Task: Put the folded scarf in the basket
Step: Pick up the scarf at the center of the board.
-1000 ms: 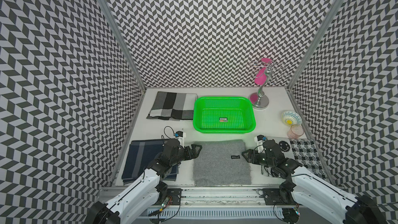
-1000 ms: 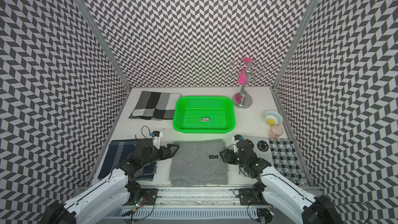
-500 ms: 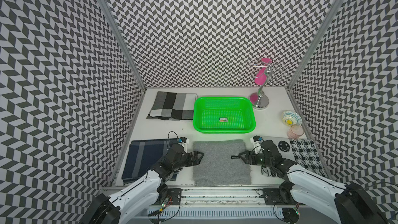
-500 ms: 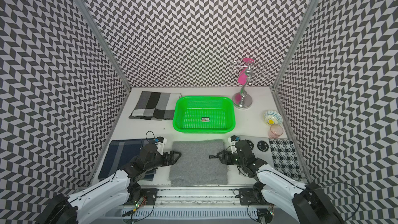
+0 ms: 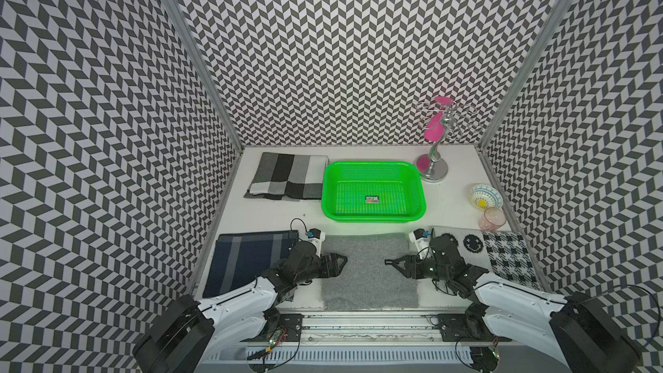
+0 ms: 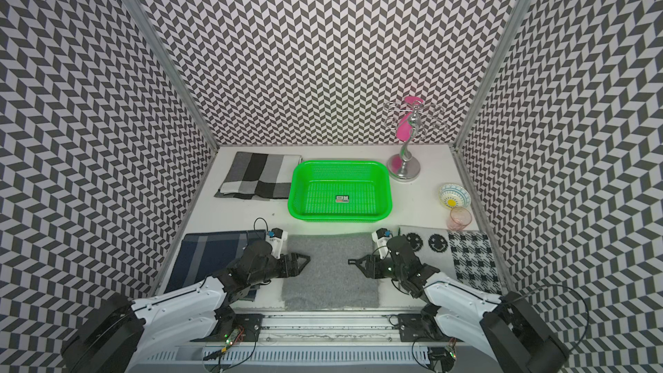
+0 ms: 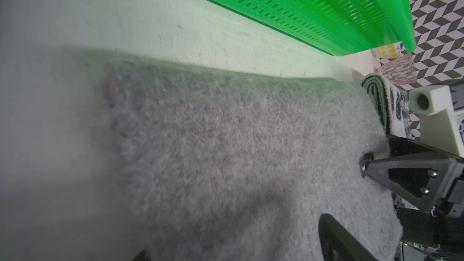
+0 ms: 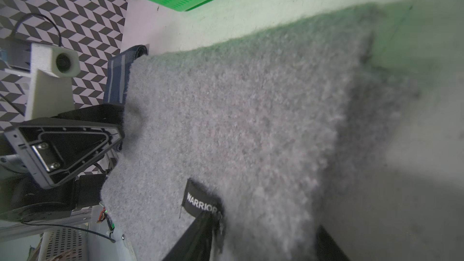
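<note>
The folded scarf [image 5: 366, 274] is a fuzzy grey rectangle lying flat at the table's front middle, with a black "WARRIOR" tag [image 8: 200, 203] near its right side. Just behind it stands the basket [image 5: 419, 191], bright green mesh, with only a sticker on its floor. My left gripper [image 5: 340, 263] reaches in over the scarf's left edge and my right gripper [image 5: 390, 263] over its right edge. They face each other. In each wrist view the fingers stand apart with grey scarf [image 7: 226, 146] filling the gap. One right finger [image 8: 198, 234] touches the tag.
A grey, black and white checked cloth [image 5: 287, 175] lies back left, and a navy striped cloth [image 5: 247, 263] front left under my left arm. A smiley and check patterned cloth [image 5: 502, 252] lies front right. A bowl [image 5: 485, 196], a pink glass [image 5: 493, 218] and a silver stand [image 5: 434, 163] stand along the right.
Both grippers have slid inward from beside the scarf until they straddle its left and right edges. Their jaws have narrowed somewhat. The scarf has stayed in place.
</note>
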You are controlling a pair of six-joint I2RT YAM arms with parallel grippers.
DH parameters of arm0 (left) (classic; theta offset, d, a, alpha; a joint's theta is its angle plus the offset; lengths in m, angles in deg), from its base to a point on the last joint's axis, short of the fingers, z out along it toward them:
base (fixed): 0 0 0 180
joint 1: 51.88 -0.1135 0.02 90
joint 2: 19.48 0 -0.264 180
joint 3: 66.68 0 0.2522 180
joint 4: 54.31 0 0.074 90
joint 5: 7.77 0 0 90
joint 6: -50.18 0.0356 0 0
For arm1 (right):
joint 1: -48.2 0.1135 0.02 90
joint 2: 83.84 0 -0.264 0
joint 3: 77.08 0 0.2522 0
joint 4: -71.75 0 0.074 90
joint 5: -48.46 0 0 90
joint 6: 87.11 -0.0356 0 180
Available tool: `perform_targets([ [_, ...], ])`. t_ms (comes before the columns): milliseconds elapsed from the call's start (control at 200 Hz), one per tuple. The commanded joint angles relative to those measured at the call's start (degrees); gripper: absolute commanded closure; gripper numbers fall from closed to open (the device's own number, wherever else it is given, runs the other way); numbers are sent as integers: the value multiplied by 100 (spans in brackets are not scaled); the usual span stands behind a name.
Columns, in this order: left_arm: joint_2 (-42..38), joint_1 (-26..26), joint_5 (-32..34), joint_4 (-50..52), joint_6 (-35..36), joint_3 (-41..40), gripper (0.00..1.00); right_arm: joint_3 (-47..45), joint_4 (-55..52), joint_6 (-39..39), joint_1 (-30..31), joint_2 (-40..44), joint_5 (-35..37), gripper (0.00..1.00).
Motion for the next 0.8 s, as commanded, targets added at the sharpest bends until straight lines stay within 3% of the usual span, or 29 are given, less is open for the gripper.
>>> perform_targets([
  [0, 348, 139, -122, -84, -172, -215, 28, -206, -175, -173, 149, -133, 118, 45],
  [100, 446, 265, -98, -343, -226, -244, 39, -323, 88, -241, 229, -134, 120, 51],
  [145, 444, 305, -78, -335, -184, -192, 51, -348, 198, -272, 254, -97, 108, 65],
  [245, 441, 340, -137, -346, -61, -80, 76, -335, 257, -212, 263, -75, 111, 77],
  [406, 470, 386, -275, -503, -3, 37, 100, -315, 506, -108, 298, -25, -67, 98],
  [641, -42, 785, 42, 99, 10, 514, 100, -20, -284, -77, 433, 1229, 205, 100],
  [791, -274, 1121, 254, 636, 37, 1018, 100, 404, -967, 40, 501, 1577, 265, 100],
])
